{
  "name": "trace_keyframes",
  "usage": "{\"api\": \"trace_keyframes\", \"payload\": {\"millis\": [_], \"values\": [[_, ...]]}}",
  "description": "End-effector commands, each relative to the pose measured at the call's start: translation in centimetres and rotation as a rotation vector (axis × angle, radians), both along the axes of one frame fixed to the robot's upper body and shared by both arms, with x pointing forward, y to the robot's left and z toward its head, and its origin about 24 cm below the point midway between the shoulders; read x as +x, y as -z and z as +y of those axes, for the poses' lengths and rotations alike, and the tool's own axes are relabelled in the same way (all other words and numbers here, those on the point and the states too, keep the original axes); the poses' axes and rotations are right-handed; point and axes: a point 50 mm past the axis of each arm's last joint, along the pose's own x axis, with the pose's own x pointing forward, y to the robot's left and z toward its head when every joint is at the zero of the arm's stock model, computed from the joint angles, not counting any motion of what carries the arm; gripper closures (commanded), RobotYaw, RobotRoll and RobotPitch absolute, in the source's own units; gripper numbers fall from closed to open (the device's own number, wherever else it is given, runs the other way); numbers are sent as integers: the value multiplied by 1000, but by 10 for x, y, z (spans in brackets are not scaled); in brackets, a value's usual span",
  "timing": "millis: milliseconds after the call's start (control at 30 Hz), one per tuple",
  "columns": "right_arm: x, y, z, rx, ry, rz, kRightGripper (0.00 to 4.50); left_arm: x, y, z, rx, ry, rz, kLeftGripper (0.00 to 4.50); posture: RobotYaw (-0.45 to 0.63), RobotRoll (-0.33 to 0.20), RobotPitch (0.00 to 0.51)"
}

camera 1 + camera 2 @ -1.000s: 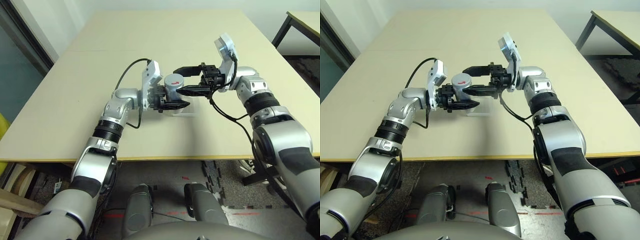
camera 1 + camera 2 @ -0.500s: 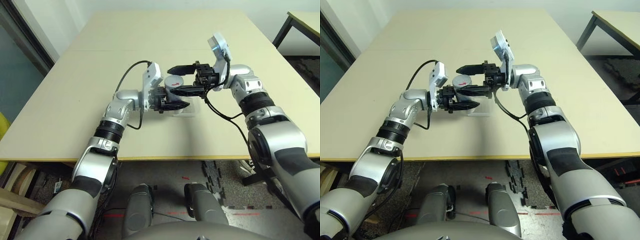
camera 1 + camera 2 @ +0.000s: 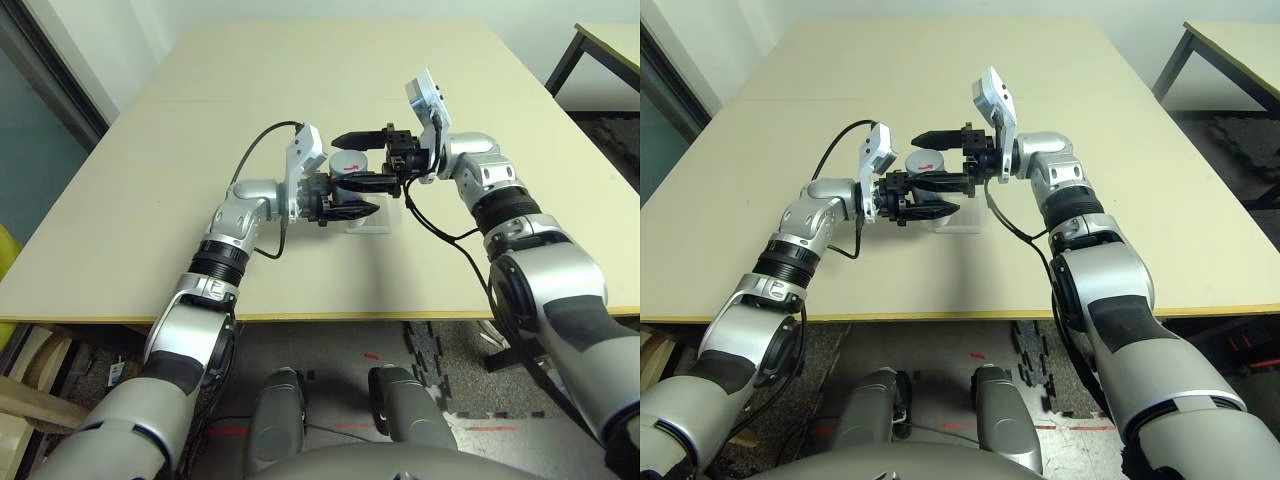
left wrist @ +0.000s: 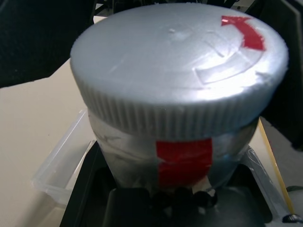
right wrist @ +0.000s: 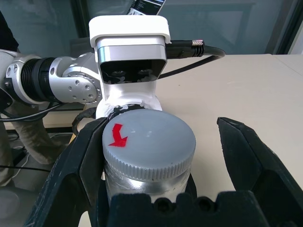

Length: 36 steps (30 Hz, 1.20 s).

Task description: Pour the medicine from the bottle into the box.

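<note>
The bottle (image 5: 142, 165), upright and clamped in the left end effector (image 3: 340, 200), stands with its cap (image 5: 149, 142) between the spread fingers of the right end effector (image 3: 365, 160).

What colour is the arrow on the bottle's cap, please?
Red, on the silver-grey cap; clearest in the right wrist view.

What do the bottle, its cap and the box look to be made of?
The bottle: a shiny, wrinkled silver wrap with a red label, so probably foil-covered plastic. Its cap: matte grey, ribbed rim, moulded arrow, likely plastic. The box: clear, glossy, thin-walled, see-through plastic.
</note>
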Motion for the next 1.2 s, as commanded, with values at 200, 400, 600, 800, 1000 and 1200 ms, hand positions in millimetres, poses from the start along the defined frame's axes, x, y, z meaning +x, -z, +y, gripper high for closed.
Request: {"api": "trace_keyframes", "payload": {"millis": [200,400,600,800,1000,1200], "values": [[8,-5,-23,15,136,35,0,-2,-6,-1,1,37,-27,1821,-177,0,75],[9,-3,-43,-13,195,45,0,-2,-7,3,2,28,-27,1821,-174,0,79],[11,-2,-61,-18,278,69,0,-2,-6,6,3,26,-25,1821,-173,0,78],[11,0,-76,-18,344,82,0,-2,-5,8,6,22,-25,1821,-172,0,76],[11,1,-82,-49,366,66,0,0,-6,11,11,12,-25,1821,-170,0,72],[6,-2,-80,-40,262,64,0,3,-6,16,20,-16,-30,1821,-169,0,68]]}}
